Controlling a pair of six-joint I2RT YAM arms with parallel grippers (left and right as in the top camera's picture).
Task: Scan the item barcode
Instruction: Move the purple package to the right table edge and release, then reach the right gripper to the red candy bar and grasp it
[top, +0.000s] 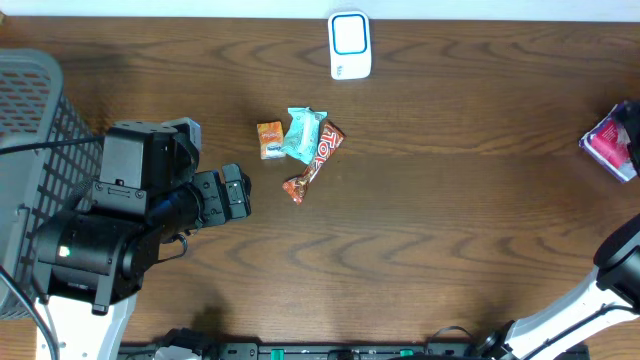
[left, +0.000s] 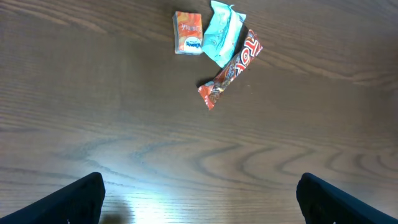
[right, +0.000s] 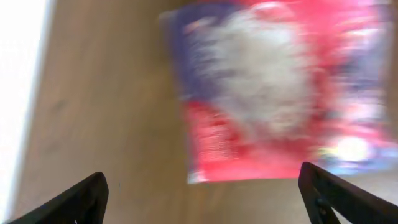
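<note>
— How many snacks are lying ahead of the left pincer (left: 199, 193)?
— Three are lying there: one orange packet (top: 270, 139), one teal pouch (top: 303, 135) and one red-brown candy bar (top: 315, 160).
— Is anything else showing on the counter (top: 450, 220)?
— One white scanner (top: 350, 45) is sitting farther off past them, one grey basket (top: 30, 110) is standing behind that pincer, and one pink-red bag (right: 280, 93) is lying just ahead of the right pincer (right: 202, 193).
— So I'm counting four wrapped items?
— Four, and two pincers.

We see dark wood-grain worktop (top: 450, 220) with faint sheen, glossy candy bar wrapper (top: 318, 160), crinkled teal packet (top: 303, 135), smooth white plastic scanner (top: 350, 45), grey plastic mesh basket (top: 40, 110)
</note>
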